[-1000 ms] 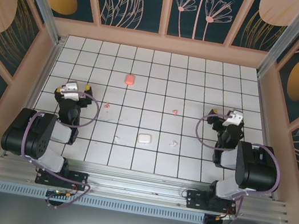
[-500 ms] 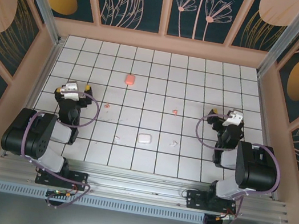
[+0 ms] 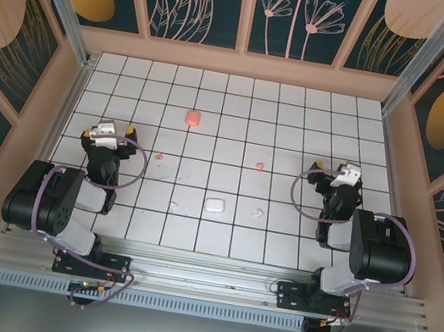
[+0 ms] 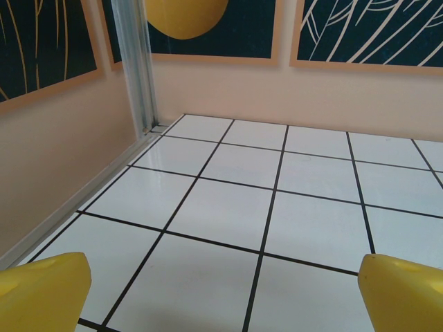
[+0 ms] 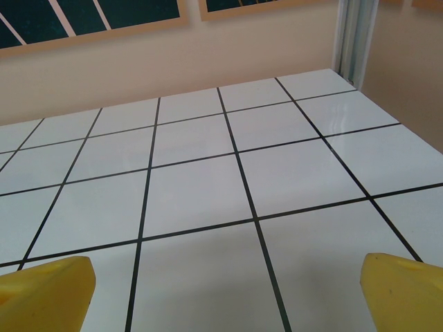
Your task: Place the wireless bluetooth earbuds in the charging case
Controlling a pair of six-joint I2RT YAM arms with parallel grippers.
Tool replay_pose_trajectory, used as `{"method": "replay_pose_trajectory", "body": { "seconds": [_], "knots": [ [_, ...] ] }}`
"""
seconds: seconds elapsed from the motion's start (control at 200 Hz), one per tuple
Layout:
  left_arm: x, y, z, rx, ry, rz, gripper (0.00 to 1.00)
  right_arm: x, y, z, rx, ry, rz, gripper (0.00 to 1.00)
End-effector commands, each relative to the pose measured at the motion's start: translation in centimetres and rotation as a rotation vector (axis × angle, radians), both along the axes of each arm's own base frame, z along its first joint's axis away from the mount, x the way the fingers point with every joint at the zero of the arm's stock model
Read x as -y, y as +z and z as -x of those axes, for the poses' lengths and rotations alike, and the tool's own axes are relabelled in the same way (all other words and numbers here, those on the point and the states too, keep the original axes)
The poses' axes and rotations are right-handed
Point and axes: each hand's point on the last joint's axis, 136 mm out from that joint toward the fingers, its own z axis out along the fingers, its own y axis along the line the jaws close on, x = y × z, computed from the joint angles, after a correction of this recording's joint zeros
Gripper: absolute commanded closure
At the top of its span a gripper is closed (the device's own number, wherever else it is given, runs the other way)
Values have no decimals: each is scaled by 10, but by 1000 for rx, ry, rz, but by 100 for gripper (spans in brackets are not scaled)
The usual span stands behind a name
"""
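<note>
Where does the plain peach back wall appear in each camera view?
Top external: plain peach back wall, strip above the tiles.
Left wrist: wall at top, right of the left aluminium corner post.
Right wrist: wall at top, left of the right aluminium corner post.
Shared landmark: white tiled floor.

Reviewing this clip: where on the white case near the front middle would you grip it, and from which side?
Probably from straight above, closing across the shorter, near-to-far width of the white charging case. It lies flat and low on the tiles, its longer side running left-right, with nothing touching it.
</note>
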Motion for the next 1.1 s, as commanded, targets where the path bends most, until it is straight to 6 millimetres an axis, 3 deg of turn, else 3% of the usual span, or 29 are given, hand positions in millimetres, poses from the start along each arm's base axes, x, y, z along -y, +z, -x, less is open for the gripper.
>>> {"method": "replay_pose_trajectory", "body": {
  "seconds": [0.0,0.23,0.355,0.46,0.55,0.661,0.756,0.831,1.031,1.096],
  "knots": [
    [0,6,-3,23,-8,18,1,0,12,-5,44,-4,6,1],
    [0,8,-2,34,-4,17,1,0,12,-4,45,-5,7,1],
    [-2,18,-7,13,10,22,1,-8,24,-6,44,32,27,1],
    [-2,25,-16,-73,18,54,1,-14,31,-14,-46,36,9,1],
    [2,42,-18,-76,7,124,1,-22,37,-17,-148,23,-53,1],
    [17,46,-18,-174,-56,223,2,-34,27,-11,-367,-44,-115,2],
    [40,42,-14,-282,-154,329,7,-71,14,8,-539,-21,-86,3],
    [60,32,-3,-369,-225,413,10,-112,5,31,-620,36,-77,3],
    [120,14,48,-502,-407,495,13,-228,-21,108,-883,264,-180,1],
    [129,10,63,-516,-430,533,14,-261,-27,130,-952,322,-174,1]
  ]
}}
